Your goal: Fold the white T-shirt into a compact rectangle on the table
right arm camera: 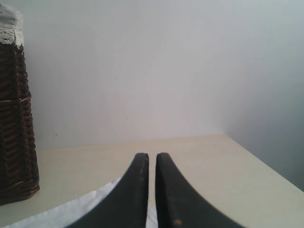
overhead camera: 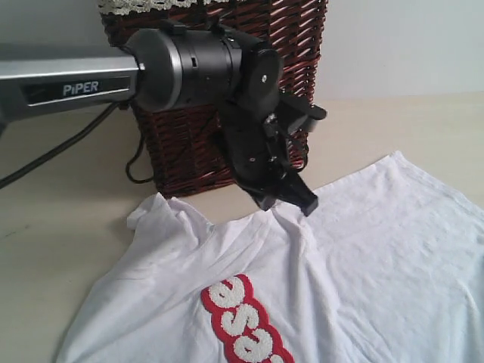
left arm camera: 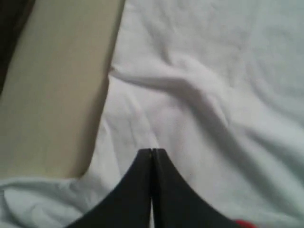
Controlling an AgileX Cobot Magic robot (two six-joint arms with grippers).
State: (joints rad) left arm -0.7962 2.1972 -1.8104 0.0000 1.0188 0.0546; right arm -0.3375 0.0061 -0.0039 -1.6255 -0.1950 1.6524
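- Pale beige table (overhead camera: 45, 227) is seen under everything; a plain white wall (right arm camera: 142, 71) is shown behind it in the exterior view and the right wrist view.
- White T-shirt (overhead camera: 363, 249) is laid out rumpled on the table in front of the dark red-brown wicker basket (overhead camera: 189, 151). Its side edge is toward the basket.
- Red patch with fuzzy white letters (overhead camera: 246, 321) is read properly only in the exterior view. In the left wrist view just a red sliver is caught at the frame edge.
- Lace trim (overhead camera: 151, 4) on the basket rim is seen in the exterior view and again in the right wrist view.
- Left arm marked PIPER (overhead camera: 79, 88) is seen only in the exterior view, reaching across the basket front, with a black cable (overhead camera: 60, 147) trailing on the table.
- Left gripper (overhead camera: 289, 198) is angled down at the shirt's side edge, tips at the fabric.
- In the left wrist view the left gripper's jaws are pressed fully together over wrinkled cloth, close to the shirt's edge. Whether fabric is pinched cannot be told.
- Right gripper (right arm camera: 152, 154) is shown only by its own wrist camera. A thin slit is left between the fingers and nothing is held.
- It is held above the table, pointing at the wall, with a shirt edge below it and the basket off to one side.
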